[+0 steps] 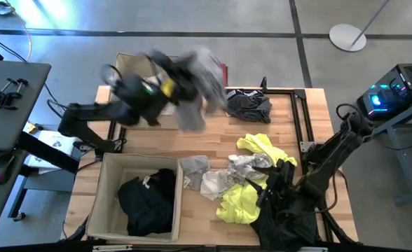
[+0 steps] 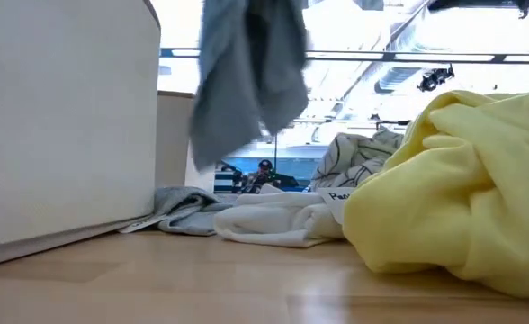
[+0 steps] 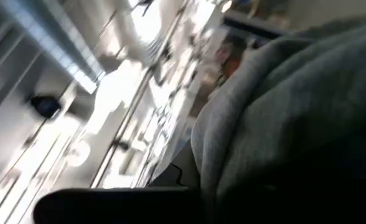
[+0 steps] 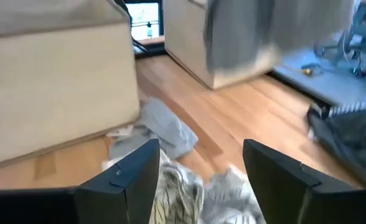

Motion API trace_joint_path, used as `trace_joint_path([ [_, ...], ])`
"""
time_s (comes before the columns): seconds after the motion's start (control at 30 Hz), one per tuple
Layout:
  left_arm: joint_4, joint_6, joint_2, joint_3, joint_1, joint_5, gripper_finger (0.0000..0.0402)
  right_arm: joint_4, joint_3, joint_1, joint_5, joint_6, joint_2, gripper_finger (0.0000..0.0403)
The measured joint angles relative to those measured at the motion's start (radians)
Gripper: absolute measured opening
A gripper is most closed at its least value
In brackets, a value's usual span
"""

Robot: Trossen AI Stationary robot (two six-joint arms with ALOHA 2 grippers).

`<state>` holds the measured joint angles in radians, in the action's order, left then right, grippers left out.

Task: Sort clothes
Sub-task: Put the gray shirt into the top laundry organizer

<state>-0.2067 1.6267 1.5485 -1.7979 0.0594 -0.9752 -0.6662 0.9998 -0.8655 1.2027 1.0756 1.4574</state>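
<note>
- Yellow garment [image 2: 462, 207] filled the low view's near right, with a white garment [image 2: 278, 220] and a small grey piece [image 2: 179, 216] lying flat on the bench [image 2: 246, 288] behind it.
- Left gripper [image 1: 169, 85] was up over the bench's far side with its jaws clamped on a light grey garment [image 1: 195, 87], which hung free (blurred in every view) beside the far beige box [image 4: 195, 43].
- Right gripper [image 4: 198, 165] hovered low over a patterned white-and-black garment [image 4: 183, 193], jaws wide apart and holding nothing.
- Bench was pale wood; the near beige box [image 1: 108, 203] held black clothes [image 1: 148, 203], and a dark garment [image 1: 248, 105] lay at the far edge.
- Grey floor surrounded the bench, with a desk [image 1: 10, 105] to the left.
- Only the high view showed the near box's contents; only the low and left wrist views showed the ceiling lights; the left wrist view otherwise showed little but grey cloth.
</note>
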Motion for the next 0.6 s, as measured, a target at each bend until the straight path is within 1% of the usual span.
trace_joint_path([
  [0.13, 0.012, 0.033, -0.070, -0.084, -0.085, -0.036, 0.0001, 0.003, -0.085, 0.000, -0.001, 0.163, 0.000, 0.0220],
  [0.23, 0.022, 0.037, -0.131, -0.111, -0.152, -0.040, 0.0001, 0.015, -0.124, 0.001, -0.001, 0.214, 0.000, 0.0220],
  [0.33, 0.040, -0.028, -0.191, -0.115, -0.219, -0.040, 0.0001, 0.015, -0.136, 0.001, 0.002, 0.226, 0.000, 0.0220],
  [0.4, 0.099, -0.133, -0.229, -0.116, -0.258, -0.040, 0.0001, 0.016, -0.135, 0.001, 0.007, 0.225, 0.000, 0.0220],
  [0.47, 0.236, -0.284, -0.267, -0.116, -0.296, -0.024, 0.0001, 0.020, -0.135, 0.001, 0.023, 0.220, 0.000, 0.0220],
  [0.5, 0.328, -0.371, -0.284, -0.116, -0.316, 0.002, 0.0001, 0.020, -0.135, 0.001, 0.026, 0.214, -0.001, 0.0220],
  [0.53, 0.430, -0.468, -0.299, -0.116, -0.337, 0.047, 0.0001, 0.025, -0.135, 0.001, 0.027, 0.207, -0.001, 0.0220],
  [0.6, 0.629, -0.652, -0.319, -0.116, -0.387, 0.178, 0.0001, 0.029, -0.135, 0.001, 0.027, 0.202, -0.001, 0.0220],
])
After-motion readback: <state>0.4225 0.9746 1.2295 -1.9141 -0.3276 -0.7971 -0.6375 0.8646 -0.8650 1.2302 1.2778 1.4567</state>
